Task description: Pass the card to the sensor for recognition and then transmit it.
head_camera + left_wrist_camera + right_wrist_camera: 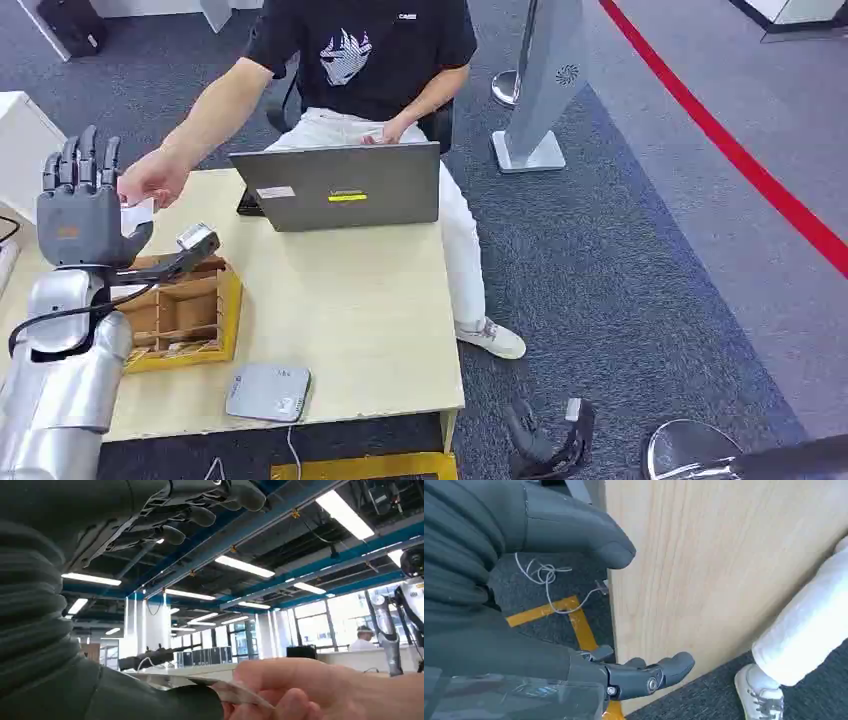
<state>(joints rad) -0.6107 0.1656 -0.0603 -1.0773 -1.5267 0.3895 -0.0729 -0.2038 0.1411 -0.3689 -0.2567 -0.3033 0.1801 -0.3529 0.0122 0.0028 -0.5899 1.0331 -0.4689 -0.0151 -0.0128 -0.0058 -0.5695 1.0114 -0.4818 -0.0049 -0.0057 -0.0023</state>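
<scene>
I judge this the handover: my left hand (82, 205) waits open for the card (137, 214) as a person's hand (155, 178) offers it; gripping it comes next, while my right hand (548, 440) hangs slack, holding nothing.

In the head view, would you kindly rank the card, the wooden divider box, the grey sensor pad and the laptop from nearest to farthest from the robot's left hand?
1. Card: at the left hand, with a person's hand on it.
2. Wooden divider box: just below the hand.
3. Laptop and grey sensor pad: too close to call; laptop at the table's far edge, pad at its near edge.

Seated person beyond laptop (340, 187)
</scene>
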